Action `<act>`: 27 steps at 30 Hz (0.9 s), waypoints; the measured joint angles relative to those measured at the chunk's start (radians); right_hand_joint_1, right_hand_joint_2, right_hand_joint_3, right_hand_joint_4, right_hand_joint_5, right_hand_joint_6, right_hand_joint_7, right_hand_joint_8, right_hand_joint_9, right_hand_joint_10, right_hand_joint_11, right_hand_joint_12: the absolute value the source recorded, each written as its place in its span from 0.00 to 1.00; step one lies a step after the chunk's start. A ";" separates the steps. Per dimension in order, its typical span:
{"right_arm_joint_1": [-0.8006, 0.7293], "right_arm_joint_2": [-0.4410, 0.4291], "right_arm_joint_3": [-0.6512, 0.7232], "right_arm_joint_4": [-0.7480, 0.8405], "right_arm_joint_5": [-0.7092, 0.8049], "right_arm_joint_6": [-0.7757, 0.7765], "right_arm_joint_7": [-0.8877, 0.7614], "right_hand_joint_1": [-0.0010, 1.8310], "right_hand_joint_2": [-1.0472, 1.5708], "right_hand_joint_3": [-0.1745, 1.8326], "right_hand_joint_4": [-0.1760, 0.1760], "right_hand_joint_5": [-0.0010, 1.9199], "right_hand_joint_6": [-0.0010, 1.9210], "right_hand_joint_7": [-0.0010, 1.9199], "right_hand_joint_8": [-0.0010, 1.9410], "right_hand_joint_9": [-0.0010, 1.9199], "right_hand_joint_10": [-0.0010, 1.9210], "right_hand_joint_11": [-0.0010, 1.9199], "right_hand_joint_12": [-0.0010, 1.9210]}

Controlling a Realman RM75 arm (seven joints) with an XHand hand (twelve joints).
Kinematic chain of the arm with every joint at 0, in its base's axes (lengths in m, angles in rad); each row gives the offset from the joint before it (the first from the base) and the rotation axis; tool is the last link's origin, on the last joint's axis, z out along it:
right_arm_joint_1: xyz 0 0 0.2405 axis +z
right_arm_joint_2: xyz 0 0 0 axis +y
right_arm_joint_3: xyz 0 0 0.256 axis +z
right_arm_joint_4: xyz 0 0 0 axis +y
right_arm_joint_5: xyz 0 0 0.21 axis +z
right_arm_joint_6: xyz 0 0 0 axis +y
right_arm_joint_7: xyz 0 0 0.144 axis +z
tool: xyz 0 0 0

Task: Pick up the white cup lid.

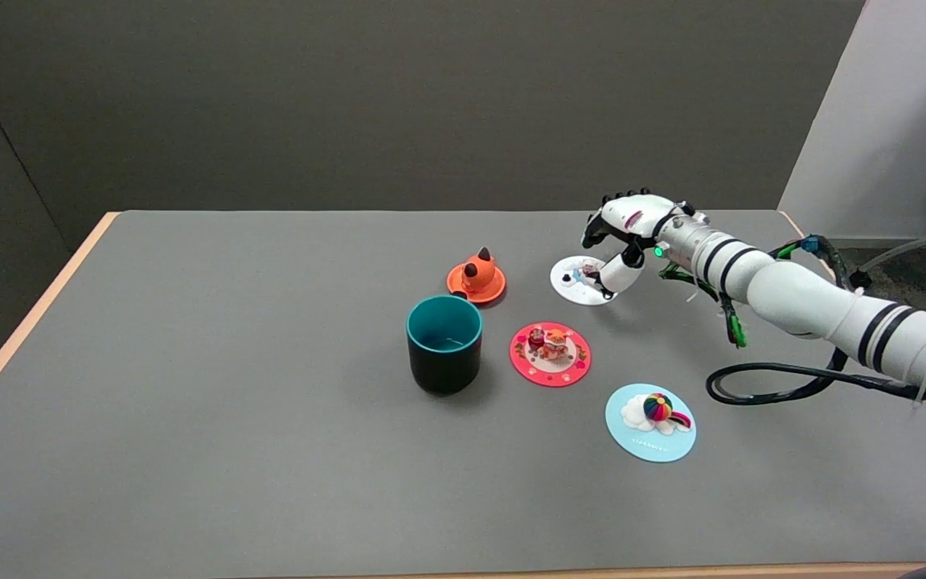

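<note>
White cup lid (579,283) lies flat on the grey tabletop (230,402), up and right of the teal cup (444,343), well apart from it. Looks like a thin silicone disc with a small moulded figure on top: probably light, flexible, slightly grippy, not fragile. Flat rim hugs the surface, so an edge pick is likely awkward; the raised figure near its middle is the better hold, pinched from above. Right hand (628,233) sits over the lid's right side, fingers curled downward, thumb reaching down to the lid's right edge. Can't tell if the thumb touches it or if anything is pinched; the lid appears to rest on the tabletop, not lifted. Hand covers the lid's right part and the figure is too small to read. Other lids relative to the cup: orange lid (476,280) just behind it, red lid (550,354) to its right, blue lid (650,421) lower right. Black cable (760,384) loops under the forearm, further right.
</note>
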 measured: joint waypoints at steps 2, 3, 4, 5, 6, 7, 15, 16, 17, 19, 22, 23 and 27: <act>0.000 -0.002 -0.002 0.002 -0.001 0.006 -0.006 0.44 0.61 0.51 0.14 0.35 0.14 0.34 0.13 0.29 0.09 0.19 0.12; 0.000 -0.004 -0.003 0.003 -0.002 0.009 -0.010 0.44 0.61 0.51 0.14 0.35 0.14 0.34 0.13 0.29 0.09 0.19 0.12; 0.000 -0.006 -0.005 0.004 -0.002 0.012 -0.013 0.44 0.61 0.51 0.15 0.35 0.14 0.34 0.13 0.29 0.09 0.19 0.12; 0.002 -0.007 -0.006 0.006 -0.003 0.014 -0.015 0.44 0.61 0.51 0.15 0.36 0.14 0.34 0.13 0.29 0.09 0.19 0.12; 0.003 -0.009 -0.007 0.008 -0.003 0.017 -0.017 0.44 0.61 0.51 0.16 0.36 0.15 0.34 0.13 0.29 0.09 0.19 0.12; 0.005 -0.010 -0.009 0.010 -0.004 0.020 -0.019 0.44 0.61 0.51 0.16 0.36 0.15 0.34 0.13 0.29 0.09 0.19 0.12; 0.030 -0.024 -0.041 0.028 -0.006 0.041 -0.029 0.44 0.62 0.50 0.23 0.36 0.17 0.34 0.15 0.29 0.09 0.20 0.12; 0.033 -0.026 -0.044 0.031 -0.006 0.043 -0.030 0.44 0.62 0.50 0.24 0.36 0.17 0.33 0.16 0.30 0.09 0.20 0.11; 0.034 -0.027 -0.047 0.033 -0.006 0.044 -0.030 0.44 0.62 0.50 0.25 0.36 0.18 0.33 0.17 0.30 0.09 0.20 0.11; 0.038 -0.031 -0.054 0.038 -0.007 0.047 -0.032 0.44 0.64 0.47 0.28 0.36 0.19 0.33 0.18 0.29 0.10 0.20 0.11; 0.039 -0.034 -0.062 0.043 -0.007 0.051 -0.034 0.45 0.65 0.46 0.31 0.35 0.20 0.32 0.19 0.29 0.10 0.20 0.11; 0.040 -0.034 -0.064 0.043 -0.007 0.053 -0.034 0.45 0.65 0.46 0.32 0.35 0.21 0.32 0.20 0.29 0.10 0.20 0.11; 0.040 -0.037 -0.071 0.048 -0.007 0.057 -0.035 0.46 0.64 0.49 0.34 0.34 0.22 0.31 0.21 0.30 0.08 0.20 0.11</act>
